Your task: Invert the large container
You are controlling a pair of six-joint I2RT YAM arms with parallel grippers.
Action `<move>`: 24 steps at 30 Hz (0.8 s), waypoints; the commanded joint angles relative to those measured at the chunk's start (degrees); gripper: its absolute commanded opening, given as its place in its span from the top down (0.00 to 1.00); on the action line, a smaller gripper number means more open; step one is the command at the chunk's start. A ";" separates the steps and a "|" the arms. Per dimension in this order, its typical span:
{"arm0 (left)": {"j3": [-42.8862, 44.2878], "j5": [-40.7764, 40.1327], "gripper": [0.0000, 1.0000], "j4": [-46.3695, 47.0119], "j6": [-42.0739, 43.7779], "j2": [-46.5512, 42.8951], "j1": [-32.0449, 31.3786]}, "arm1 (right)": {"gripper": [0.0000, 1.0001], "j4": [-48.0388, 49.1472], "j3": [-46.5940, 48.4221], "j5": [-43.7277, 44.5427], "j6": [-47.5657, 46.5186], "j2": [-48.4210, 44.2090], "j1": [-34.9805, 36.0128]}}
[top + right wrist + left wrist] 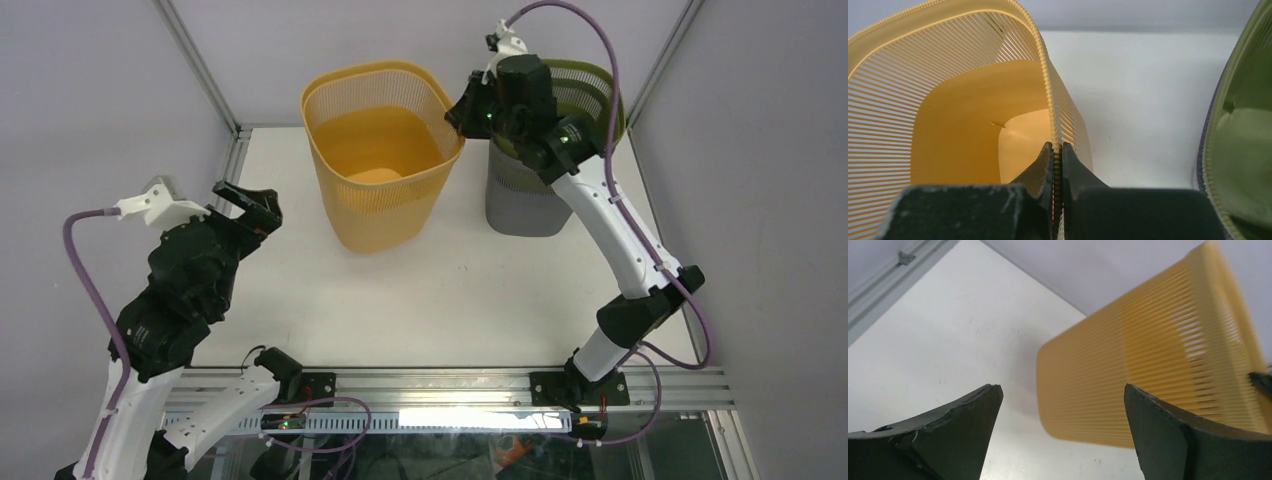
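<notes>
The large container is a yellow slatted basket held mouth up above the back middle of the white table, and it looks slightly tilted. My right gripper is shut on the basket's right rim; in the right wrist view its fingertips pinch the toothed rim edge, one finger inside and one outside the yellow basket. My left gripper hovers open to the left of the basket, well apart from it. In the left wrist view the basket's side wall fills the space beyond the open left gripper, with nothing between the fingers.
A smaller basket with a green rim and grey side stands just right of the yellow one, under my right arm; its green inside shows in the right wrist view. Grey walls and a metal frame rail bound the table.
</notes>
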 commanded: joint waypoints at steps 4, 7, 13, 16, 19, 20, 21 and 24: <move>6.92 -3.21 0.01 0.33 2.58 6.66 0.55 | 1.00 6.15 -3.75 8.06 7.98 2.35 4.97; 7.50 -0.72 0.01 2.21 4.18 8.85 0.55 | 1.00 4.91 -4.01 10.60 7.98 4.23 5.26; 7.09 2.50 0.01 5.53 6.51 10.68 0.53 | 1.00 2.82 -3.06 11.05 4.60 6.46 4.11; 7.21 3.26 0.01 6.13 7.31 11.94 0.54 | 0.48 -0.19 -0.18 8.97 3.56 8.03 3.86; 7.77 3.89 0.01 6.91 8.34 13.03 0.55 | 0.18 -1.72 0.01 10.90 3.10 7.57 3.51; 7.98 4.17 0.01 7.11 8.66 13.43 0.55 | 0.16 -1.74 -0.32 11.20 3.04 7.12 3.02; 8.20 4.37 0.01 7.33 8.89 13.79 0.55 | 0.15 -1.74 -0.68 11.02 3.04 6.70 2.40; 8.80 4.96 0.01 7.43 9.54 14.86 0.54 | 0.14 -2.30 -1.73 11.19 3.30 5.95 0.05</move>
